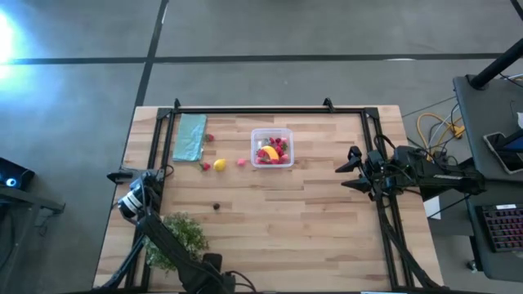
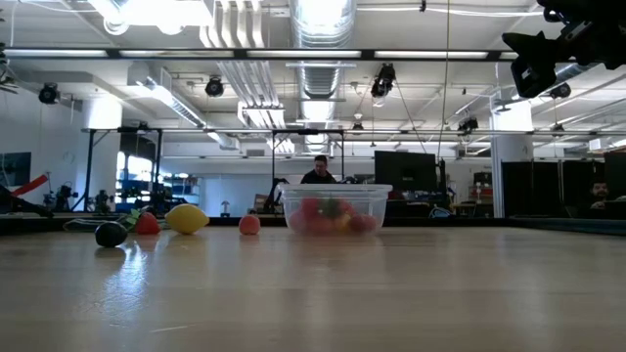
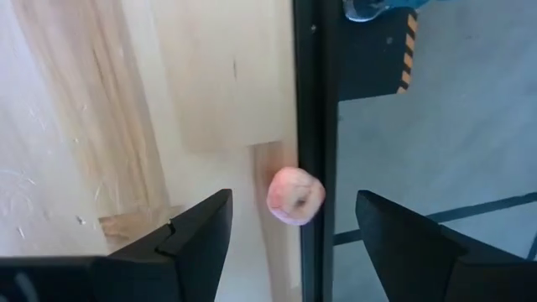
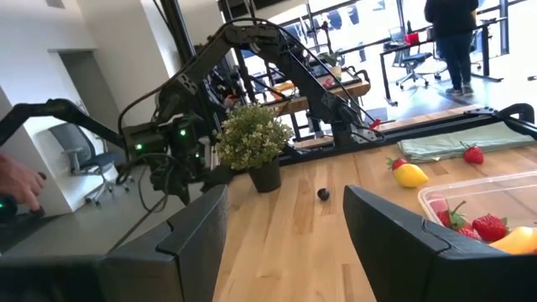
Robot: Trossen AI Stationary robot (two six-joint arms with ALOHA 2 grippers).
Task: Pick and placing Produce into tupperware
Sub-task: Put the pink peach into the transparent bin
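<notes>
The clear tupperware (image 1: 270, 148) (image 2: 337, 210) stands at the table's far middle with red, pink and yellow produce in it. Loose produce lies to its left: a pink piece (image 1: 241, 162), a lemon (image 1: 219, 164), a red piece (image 1: 204, 166), a berry (image 1: 209, 137) by the teal cloth, and a dark piece (image 1: 216, 207) nearer the middle. My left gripper (image 1: 139, 174) (image 3: 294, 243) is open at the table's front edge, left of the middle, pointing down. A pink piece (image 3: 295, 195) shows between its fingers, touching neither, beside the black rail (image 3: 315, 126). My right gripper (image 1: 351, 171) (image 4: 285, 243) waits open at the right.
A green leafy bush (image 1: 181, 237) in a pot stands near the front left, close to my left arm. The teal cloth (image 1: 189, 136) lies flat at the far left. A black frame (image 1: 261, 109) runs round the table. A person stands in the room beyond.
</notes>
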